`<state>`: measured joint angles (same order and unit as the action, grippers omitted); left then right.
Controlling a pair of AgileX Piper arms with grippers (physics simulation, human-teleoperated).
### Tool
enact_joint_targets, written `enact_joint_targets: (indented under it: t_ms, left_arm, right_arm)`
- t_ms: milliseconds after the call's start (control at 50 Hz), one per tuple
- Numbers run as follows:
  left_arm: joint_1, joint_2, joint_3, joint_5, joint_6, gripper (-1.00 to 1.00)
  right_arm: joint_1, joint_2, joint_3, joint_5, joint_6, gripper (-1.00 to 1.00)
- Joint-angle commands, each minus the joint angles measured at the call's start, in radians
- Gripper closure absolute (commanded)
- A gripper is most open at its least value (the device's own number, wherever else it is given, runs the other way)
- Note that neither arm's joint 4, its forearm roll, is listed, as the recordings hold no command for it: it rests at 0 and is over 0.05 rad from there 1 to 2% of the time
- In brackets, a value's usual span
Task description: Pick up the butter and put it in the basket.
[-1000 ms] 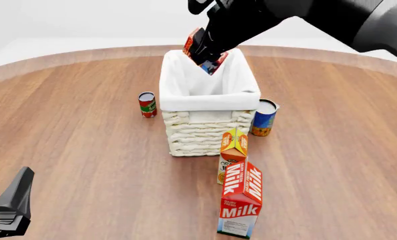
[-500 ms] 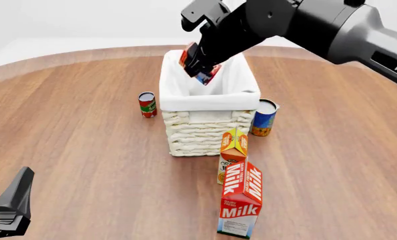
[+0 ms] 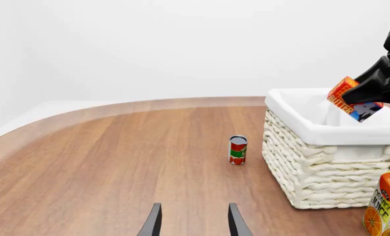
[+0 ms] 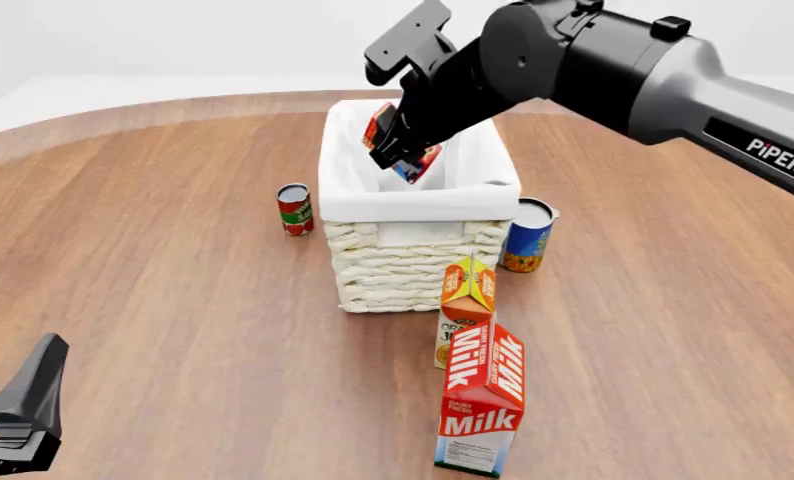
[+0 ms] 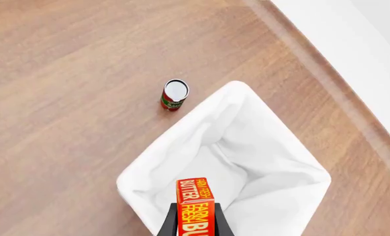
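The butter [image 4: 400, 148], a small red-orange box with a blue patch, is held in my right gripper [image 4: 404, 152], which is shut on it over the opening of the basket [image 4: 411, 245]. In the right wrist view the butter [image 5: 193, 206] sits between the fingers, directly above the white-lined basket [image 5: 273, 147]. In the left wrist view the butter [image 3: 353, 101] hangs just above the basket's rim [image 3: 300, 118]. My left gripper [image 3: 191, 223] is open and empty, low at the near left of the table; it also shows in the front view [image 4: 17, 415].
A red-green can [image 4: 294, 209] stands left of the basket and a blue-orange can [image 4: 528, 235] right of it. An orange juice carton [image 4: 467, 305] and a tall Milk carton [image 4: 484, 400] stand in front of the basket.
My right gripper has moved the butter toward the near side and down, from above the basket's far rim to over its middle. The left arm has not moved.
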<state>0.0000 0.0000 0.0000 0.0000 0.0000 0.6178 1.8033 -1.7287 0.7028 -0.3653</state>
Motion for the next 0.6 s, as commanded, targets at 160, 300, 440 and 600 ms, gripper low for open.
enact_joint_targets:
  t_ms: [160, 300, 440, 600]
  left_arm:
    - [0.000, 0.000, 0.000, 0.000, 0.000, -1.00]
    - [0.000, 0.000, 0.000, 0.000, 0.000, -1.00]
    - [0.000, 0.000, 0.000, 0.000, 0.000, -1.00]
    - [0.000, 0.000, 0.000, 0.000, 0.000, -1.00]
  right_arm:
    - [-0.020, 0.019, -0.008, -0.039, 0.014, 1.00]
    - [-0.026, 0.039, -0.023, -0.039, 0.020, 1.00]
    - [-0.026, 0.050, -0.027, -0.045, 0.019, 1.00]
    - [-0.037, 0.060, -0.030, -0.051, 0.016, 1.00]
